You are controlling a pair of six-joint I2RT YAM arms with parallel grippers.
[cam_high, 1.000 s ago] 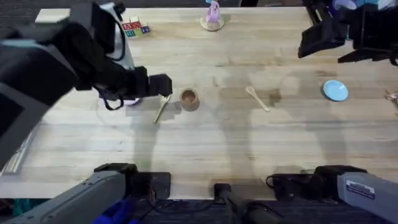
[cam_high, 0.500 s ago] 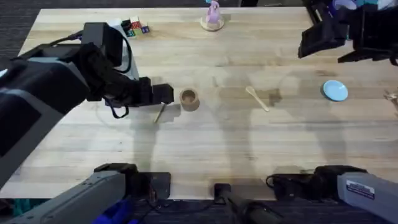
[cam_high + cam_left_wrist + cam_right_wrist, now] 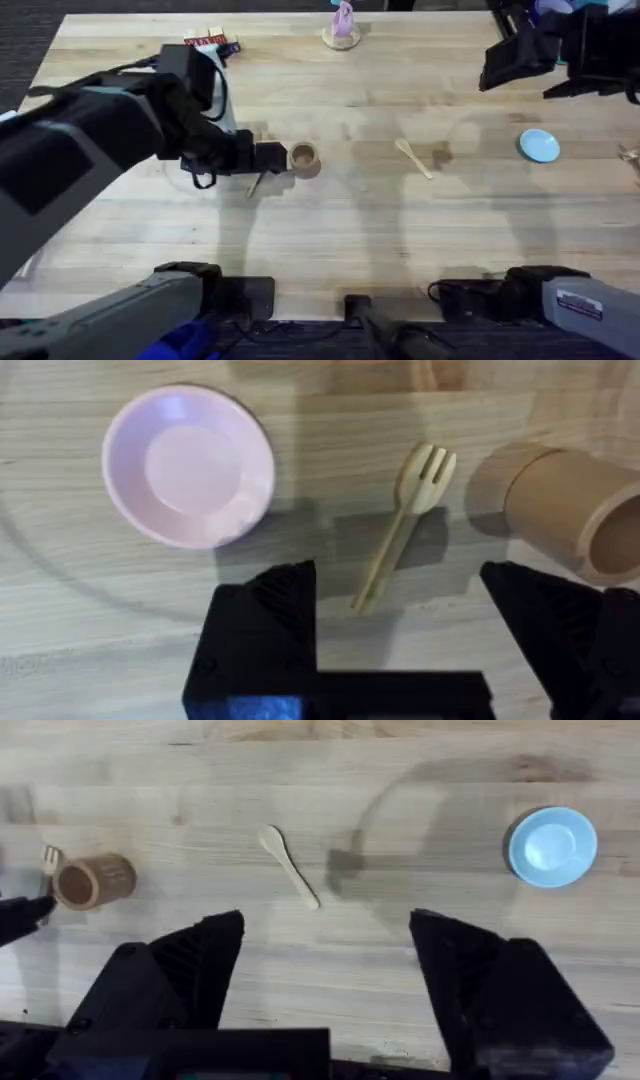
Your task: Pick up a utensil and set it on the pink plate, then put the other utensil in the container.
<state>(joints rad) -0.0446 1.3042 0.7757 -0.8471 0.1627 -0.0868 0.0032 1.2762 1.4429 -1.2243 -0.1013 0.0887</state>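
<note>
left end effector [image 3: 400, 620] spread over fork [image 3: 403, 525], beside cup [image 3: 570, 510]

— Where's the fork [image 3: 405, 520]?

— Flat on the tabletop [image 3: 330, 230], left of middle, light wood, short tines toward the far edge, just beside the container [image 3: 303, 158].

— And the container?

— A small brown wooden cup, upright, open mouth up.

— The pink plate [image 3: 189, 465]?

— Round, pale pink, bare, left of the fork and apart from it.

— The spoon [image 3: 413, 158]?

— Right of middle, well apart from the cup, lying slantwise, oval bowl toward the far edge.
</note>
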